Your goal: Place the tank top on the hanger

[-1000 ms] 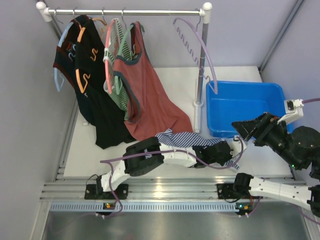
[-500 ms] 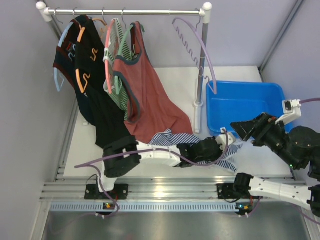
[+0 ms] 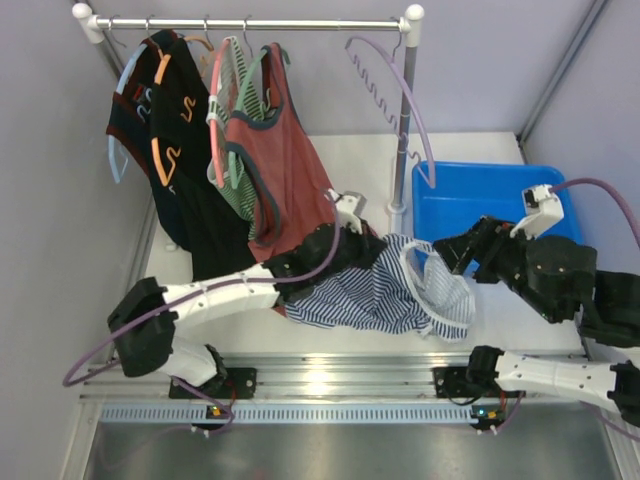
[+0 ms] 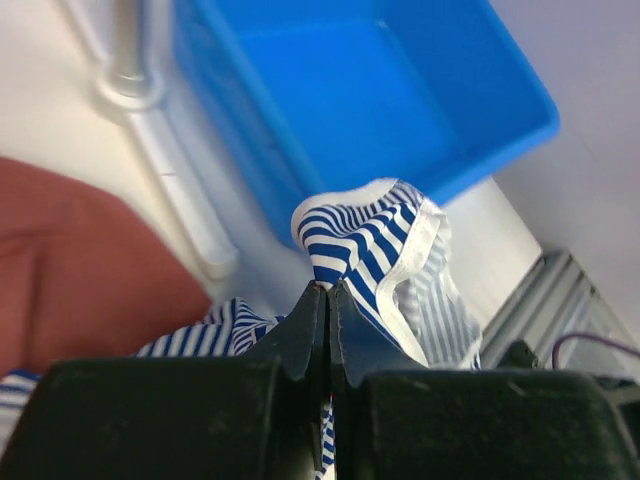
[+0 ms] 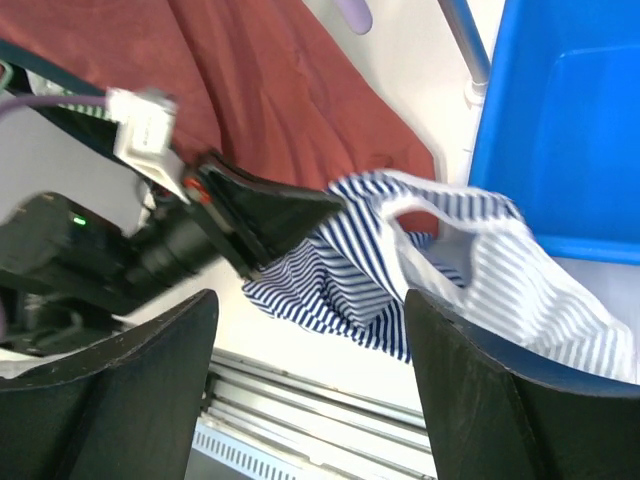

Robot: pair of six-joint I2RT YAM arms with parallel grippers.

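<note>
The navy-and-white striped tank top hangs bunched from my left gripper, which is shut on a fold at its top edge, just left of the rack's post. In the left wrist view the jaws pinch the striped fabric. My right gripper is open and empty, close to the top's right side by a white-trimmed opening; its wide fingers frame the top. The lilac hanger hangs empty on the rail's right end.
A blue bin stands at the right, behind the right gripper. A rust-red tank top, a green-striped top and black garments hang on the rail. The rack's post stands by the bin.
My left arm has swung back and to the left, lifting the striped top off the table so that it hangs bunched. My right gripper has moved left towards it.
</note>
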